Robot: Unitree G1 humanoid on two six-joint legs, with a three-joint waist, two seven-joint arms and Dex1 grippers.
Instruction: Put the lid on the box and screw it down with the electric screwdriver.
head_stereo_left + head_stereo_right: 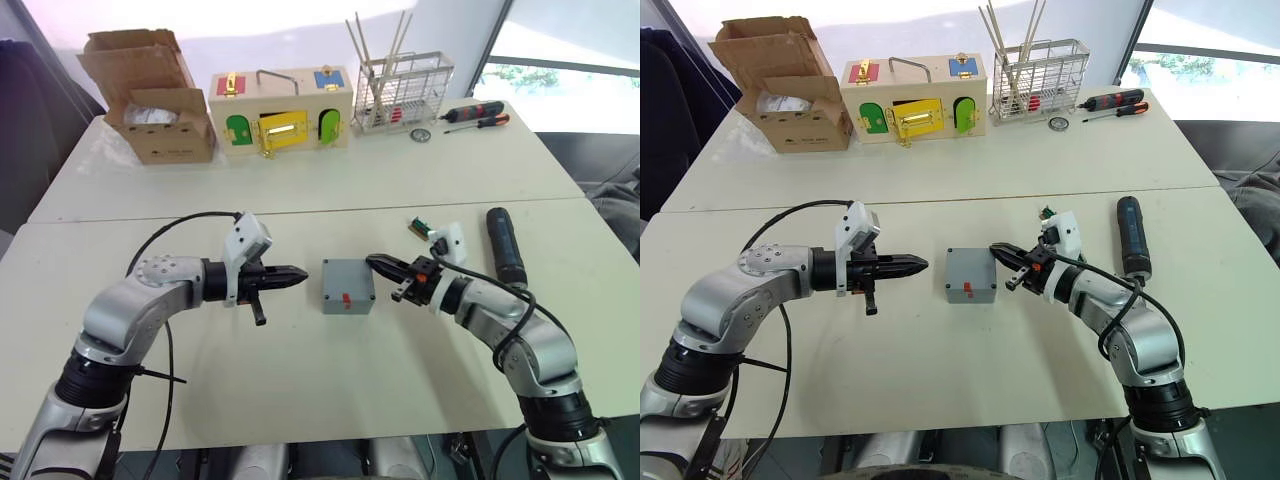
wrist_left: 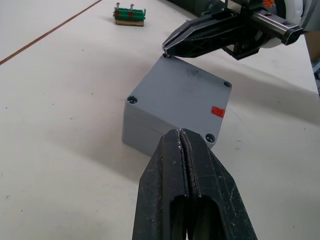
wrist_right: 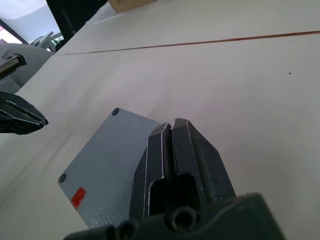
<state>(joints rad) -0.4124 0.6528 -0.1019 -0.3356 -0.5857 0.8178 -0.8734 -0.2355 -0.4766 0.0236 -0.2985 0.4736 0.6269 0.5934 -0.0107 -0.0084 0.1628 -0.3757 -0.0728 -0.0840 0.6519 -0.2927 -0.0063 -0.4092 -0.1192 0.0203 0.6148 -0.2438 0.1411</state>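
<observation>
I see my left end effector (image 1: 300,273) and right end effector (image 1: 376,264) pointing toward each other, fingers pressed together, both forearms held level.

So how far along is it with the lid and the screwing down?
The lid already sits on the box, covering it. Both grippers are shut: the left gripper empty off the box's left side, the right gripper holding a screw at its right edge. The electric screwdriver lies untouched on the table, so all the screwing is left.
</observation>
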